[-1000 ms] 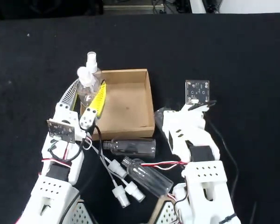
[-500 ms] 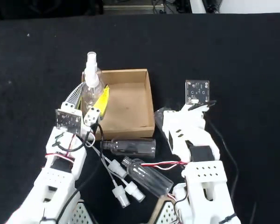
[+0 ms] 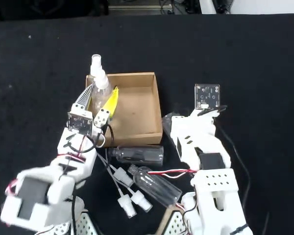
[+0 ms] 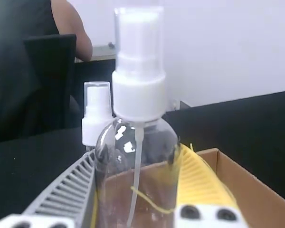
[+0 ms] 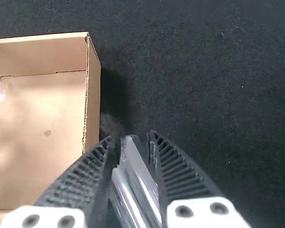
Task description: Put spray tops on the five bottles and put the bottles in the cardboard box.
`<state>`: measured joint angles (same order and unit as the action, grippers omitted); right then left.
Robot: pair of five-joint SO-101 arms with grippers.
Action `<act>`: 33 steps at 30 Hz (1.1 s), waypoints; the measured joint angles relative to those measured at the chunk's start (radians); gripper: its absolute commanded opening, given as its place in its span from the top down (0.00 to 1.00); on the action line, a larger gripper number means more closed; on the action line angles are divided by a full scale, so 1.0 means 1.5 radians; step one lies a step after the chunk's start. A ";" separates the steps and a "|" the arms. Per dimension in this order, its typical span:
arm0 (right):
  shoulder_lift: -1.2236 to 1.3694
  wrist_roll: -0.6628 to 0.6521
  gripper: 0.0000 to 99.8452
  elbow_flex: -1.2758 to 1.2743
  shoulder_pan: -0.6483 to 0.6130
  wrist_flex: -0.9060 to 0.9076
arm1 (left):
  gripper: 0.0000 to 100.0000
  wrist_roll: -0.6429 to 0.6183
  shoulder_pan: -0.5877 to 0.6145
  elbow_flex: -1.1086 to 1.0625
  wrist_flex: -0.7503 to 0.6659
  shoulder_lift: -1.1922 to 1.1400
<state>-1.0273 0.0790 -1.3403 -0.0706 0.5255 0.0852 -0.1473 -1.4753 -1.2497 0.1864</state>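
**Left tool** [image 3: 104, 88]: closed on the body of a capped bottle [image 3: 101, 92]. The bottle is upright and its spray top stands free above the fingers. It sits at the left wall of the cardboard box [image 3: 158, 100], toward the far corner. I cannot tell whether its base is above the rim or already inside. Judgement: the grip is on the body so the bottle can be lowered in without loading the spray top.

**Second capped bottle** [image 3: 95, 62]: stands in the box's far left corner and just behind the held one. Contact between the two cannot be confirmed.

**Right tool** [image 5: 130, 138]: closed on a clear bottle [image 5: 133, 185], just outside the box's right wall. Its neck is hidden, so whether it is capped is unknown.

**Uncapped stock:**
- One lying bottle [image 3: 137, 154] rests along the box's near wall, just outside it.
- Another bottle [image 3: 154, 183] lies slantwise farther out on the same side.
- Three loose spray tops [image 3: 122, 175] lie off the box's near left corner.

**Clearances:**
- The box floor shows bare cardboard, with open room toward the right wall.
- Judgement: the left wall edge is the hazard for the held bottle's base.
- Room on the far left is tight because of the standing bottle.
- The right tool crowds the right wall.
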 measured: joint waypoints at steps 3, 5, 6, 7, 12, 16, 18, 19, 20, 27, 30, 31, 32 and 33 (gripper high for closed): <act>0.000 0.000 0.92 0.000 0.000 0.000 | 0.97 0.000 0.001 0.029 -0.051 -0.088; 0.000 0.000 0.92 0.000 0.000 0.000 | 0.97 0.000 0.002 0.043 -0.071 -0.130; 0.000 0.000 0.92 0.000 0.000 0.000 | 0.97 0.000 0.002 0.046 -0.077 -0.143; 0.000 0.000 0.92 0.000 0.000 0.000 | 0.97 0.000 0.002 0.050 -0.080 -0.153; 0.000 0.000 0.92 0.000 0.000 0.000 | 0.97 0.000 0.005 0.060 -0.082 -0.170; 0.000 0.000 0.92 0.000 0.000 0.000 | 0.97 0.000 0.004 0.060 -0.082 -0.174; 0.000 0.000 0.92 0.000 0.000 0.000 | 0.97 0.000 0.004 0.060 -0.082 -0.174; 0.000 0.000 0.92 0.000 0.000 0.000 | 0.97 0.000 0.004 0.060 -0.082 -0.174; 0.000 0.000 0.92 0.000 0.000 0.000 | 0.97 0.000 0.004 0.060 -0.082 -0.174; 0.000 0.000 0.92 0.000 0.000 0.000 | 0.97 -0.043 0.008 0.060 -0.045 -0.174; 0.000 0.000 0.92 0.000 0.000 0.000 | 0.97 -0.058 0.019 0.075 -0.043 -0.174; 0.000 0.000 0.92 0.000 0.000 0.000 | 0.97 -0.060 0.023 0.077 -0.043 -0.174; 0.000 0.000 0.92 0.000 0.000 0.000 | 0.97 -0.062 0.026 0.077 -0.041 -0.174; 0.000 0.000 0.92 0.000 0.000 0.000 | 0.97 -0.064 0.028 0.077 -0.041 -0.174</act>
<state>-1.0273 0.0790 -1.3403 -0.0706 0.5255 -0.0115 -0.1059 -1.3602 -1.3111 -0.0744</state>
